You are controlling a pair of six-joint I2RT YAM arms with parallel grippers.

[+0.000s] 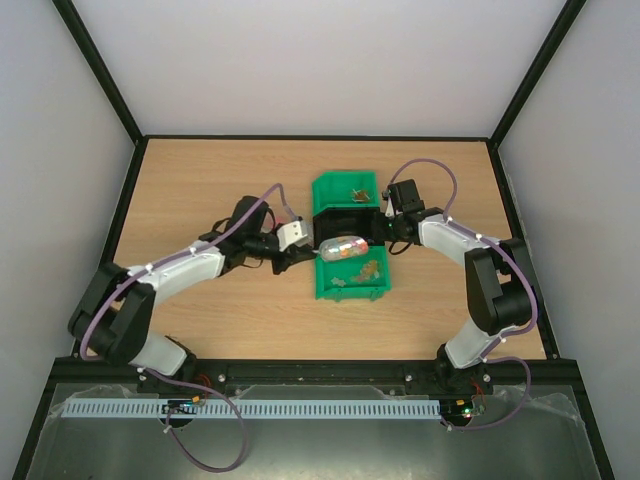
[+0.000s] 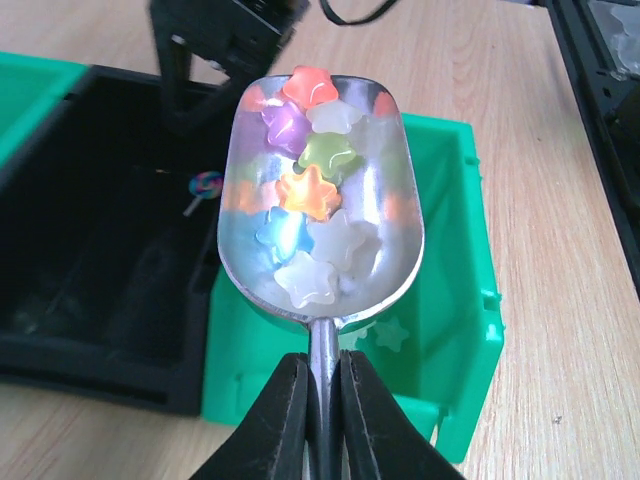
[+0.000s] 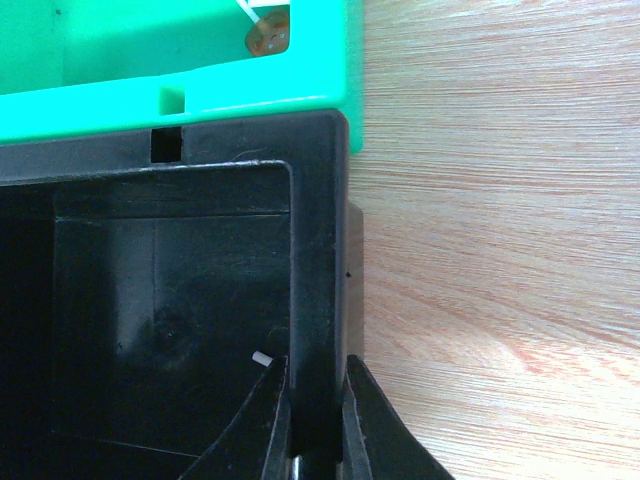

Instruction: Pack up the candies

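- Step in hand, by my judgement: transfer of a loaded scoop, with the load lifted and not yet tipped out.
- Left gripper (image 2: 322, 372): clenched on the thin handle of the scoop (image 2: 398, 245), one finger on each side. The bowl sits roughly level and points away from the wrist.
- Candies (image 2: 310, 190): a heap of star-shaped sweets in orange, purple, green, blue and pale tones lies in the scoop bowl. Several candies, pale stars among them, lie in the green bin (image 2: 455, 250) below, and a small lollipop sits on the floor of the black bin (image 2: 100, 250).
- Scoop position: above the green bin, just beside the wall it shares with the black bin. In the top view it hangs between the black bin and the near green one.
- Right gripper (image 3: 316, 370): its fingers straddle the side wall of the black bin and grasp it, apparently to steady it on the table (image 2: 570, 300).
- Target, judged only: the black bin is the likelier one, since it is the one held fast. The frames do not settle this.
- Next move calls for:
  - keeping the bowl level while it shifts sideways over the chosen bin;
  - a slow wrist roll, low over the opening;
  - an unbroken grip on the handle, since the heap is loose and stars near the rim could slide off early.
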